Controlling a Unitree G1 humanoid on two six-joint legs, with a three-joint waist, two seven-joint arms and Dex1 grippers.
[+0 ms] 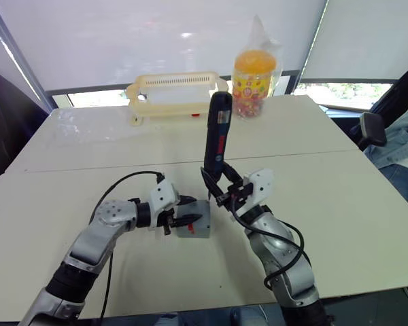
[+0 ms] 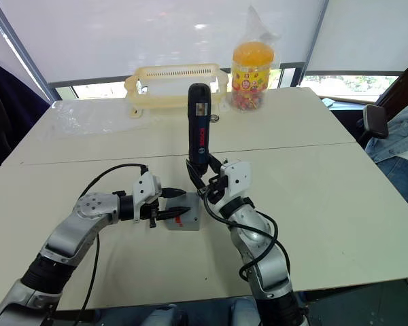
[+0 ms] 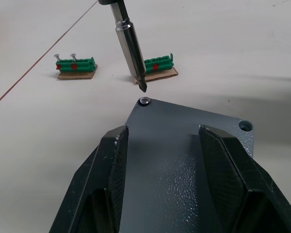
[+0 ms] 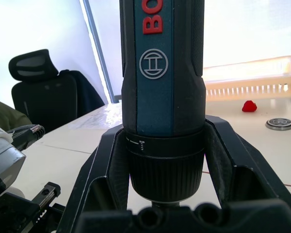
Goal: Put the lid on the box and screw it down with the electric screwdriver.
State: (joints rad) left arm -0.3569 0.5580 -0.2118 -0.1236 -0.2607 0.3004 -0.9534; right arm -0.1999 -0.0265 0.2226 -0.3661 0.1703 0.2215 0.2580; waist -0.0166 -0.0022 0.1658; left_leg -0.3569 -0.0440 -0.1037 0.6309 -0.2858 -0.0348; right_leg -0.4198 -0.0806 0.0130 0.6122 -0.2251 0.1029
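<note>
The large cream-white rectangular table (image 1: 313, 190) carries most items in the scene. At its far edge, against the window blinds, stands a pale yellow slotted plastic tray (image 1: 177, 95), and just beside that a clear plastic jar with an orange lid (image 1: 253, 83) filled with coloured sweets. A black office chair (image 4: 43, 92) stands off the table on the robot's left side.

The long dark cylindrical electric screwdriver (image 1: 216, 139) with a red label stands nearly upright near the table's middle, tip down. The right gripper (image 4: 165, 170) is clamped on its lower barrel, one black finger on each side, both touching the housing. The metal bit (image 3: 131, 46) hangs just above one corner of the lid, close to a screw (image 3: 144, 101) seated in that corner; bit and screw are apart.

The thin flat grey plastic square lid (image 3: 184, 145) lies on top of the small grey square plastic box (image 1: 194, 227), which rests on the table just beside the screwdriver, on the robot's left of it. The left gripper (image 3: 162, 165) reaches over the lid with its two black fingers spread apart across the grey surface; whether they press on it cannot be told. An open screw hole (image 3: 246, 126) shows in the adjacent lid corner.

Beyond the lid, two small green plastic blocks on brown card bases (image 3: 76, 67) sit on the table, well apart from each other; the one named holds upright screws.
</note>
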